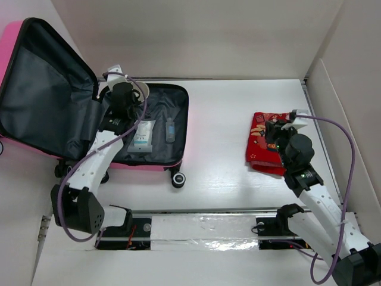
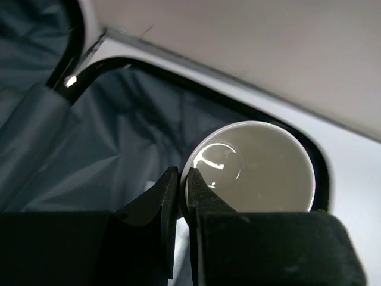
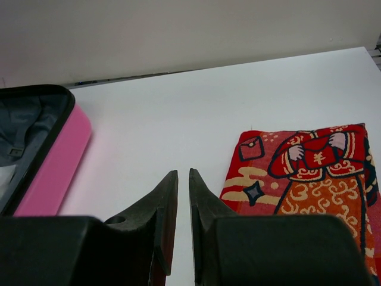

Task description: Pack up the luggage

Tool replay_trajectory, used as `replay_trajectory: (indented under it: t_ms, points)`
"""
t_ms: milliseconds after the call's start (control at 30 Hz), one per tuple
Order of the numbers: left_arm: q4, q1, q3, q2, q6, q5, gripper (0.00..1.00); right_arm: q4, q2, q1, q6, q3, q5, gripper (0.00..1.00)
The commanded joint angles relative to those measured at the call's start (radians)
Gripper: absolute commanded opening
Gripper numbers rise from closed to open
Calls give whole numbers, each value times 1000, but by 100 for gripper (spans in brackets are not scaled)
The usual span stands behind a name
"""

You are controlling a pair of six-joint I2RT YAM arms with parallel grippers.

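The pink luggage [image 1: 13, 42] lies open at the left, its lid propped up and its dark grey lining [image 1: 159, 102] facing up. My left gripper [image 1: 121, 88] reaches into the far corner of the lower half. In the left wrist view it [image 2: 183, 170] is shut on the rim of a white cup [image 2: 256, 170], which sits over the lining [image 2: 119, 137]. At the right, my right gripper [image 1: 275, 132] hovers by a folded red patterned cloth [image 1: 262, 143]. Its jaws [image 3: 183, 173] stand a narrow gap apart with nothing between them, and the cloth [image 3: 309, 179] lies just to their right.
A white flat packet [image 1: 141, 136] and a small clear bottle [image 1: 170, 128] lie in the luggage's lower half. Its pink side [image 3: 53, 167] shows at the left of the right wrist view. White walls enclose the table on three sides. A mounting rail [image 1: 196, 229] runs along the near edge.
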Motion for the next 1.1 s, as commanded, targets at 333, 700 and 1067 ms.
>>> replay_trajectory:
  t_ms: [333,700,1067]
  points:
    - [102,204,-2,234,36,25,0,34,-3,-9,0,19,-44,19]
    - [137,278,49,389,116,-38,0,33,-4,-9,-6,19,-38,20]
    - [217,300,-2,412,171,-52,0,33,3,-9,-10,21,-41,19]
